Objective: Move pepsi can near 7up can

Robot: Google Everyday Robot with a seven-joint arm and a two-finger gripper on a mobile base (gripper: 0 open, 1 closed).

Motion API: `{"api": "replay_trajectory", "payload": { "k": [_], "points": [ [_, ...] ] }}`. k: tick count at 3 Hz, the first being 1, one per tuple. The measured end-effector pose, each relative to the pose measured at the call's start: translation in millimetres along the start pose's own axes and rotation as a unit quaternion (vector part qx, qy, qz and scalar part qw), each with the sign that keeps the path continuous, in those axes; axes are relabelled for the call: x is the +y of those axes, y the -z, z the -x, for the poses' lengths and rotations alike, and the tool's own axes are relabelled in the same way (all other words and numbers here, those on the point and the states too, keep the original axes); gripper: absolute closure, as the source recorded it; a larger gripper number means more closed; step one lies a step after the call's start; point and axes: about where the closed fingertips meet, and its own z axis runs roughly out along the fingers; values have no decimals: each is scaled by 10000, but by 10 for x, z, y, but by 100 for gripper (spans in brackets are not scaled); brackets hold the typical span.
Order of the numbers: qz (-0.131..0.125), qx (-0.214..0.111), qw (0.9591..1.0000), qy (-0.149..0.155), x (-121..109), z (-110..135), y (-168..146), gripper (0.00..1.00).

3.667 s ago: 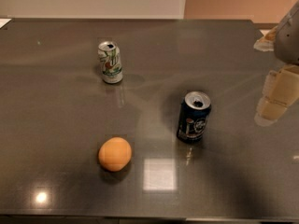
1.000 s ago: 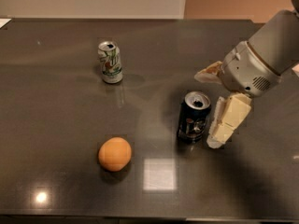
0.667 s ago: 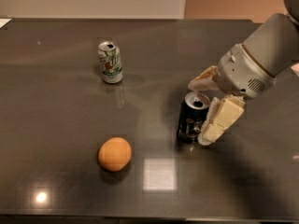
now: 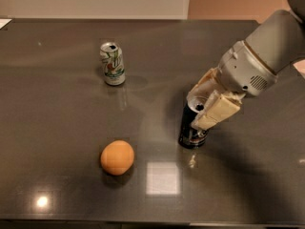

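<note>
The pepsi can [image 4: 189, 133], dark blue with a silver top, stands upright right of the table's middle. My gripper [image 4: 195, 108] has come in from the right and is closing, with its cream fingers [image 4: 217, 110] on either side of the can's upper part, one in front and one behind. The near finger covers the can's upper right side. The 7up can [image 4: 112, 64], white with green markings, stands upright at the back left, well apart from the pepsi can.
An orange [image 4: 117, 157] lies on the dark glossy table [image 4: 57, 118], front left of the pepsi can. The grey arm [image 4: 267, 46] reaches in from the upper right. The table's far edge meets a pale wall.
My gripper has moved left from the table's right edge to the pepsi can, and its fingers now straddle the can's top. Both cans and the orange have stayed where they were.
</note>
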Motion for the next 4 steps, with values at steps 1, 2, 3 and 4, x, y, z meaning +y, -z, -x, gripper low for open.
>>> {"api": "replay_trajectory", "payload": {
  "k": [1,2,3,4],
  "points": [
    [-46,21,10000,-2,-78,101,54,87],
    [-151,30,9999,10,-248,261,112,100],
    [-159,33,9999,56,-522,405,120,100],
    [-94,46,9997,204,-805,549,83,100]
  ]
}}
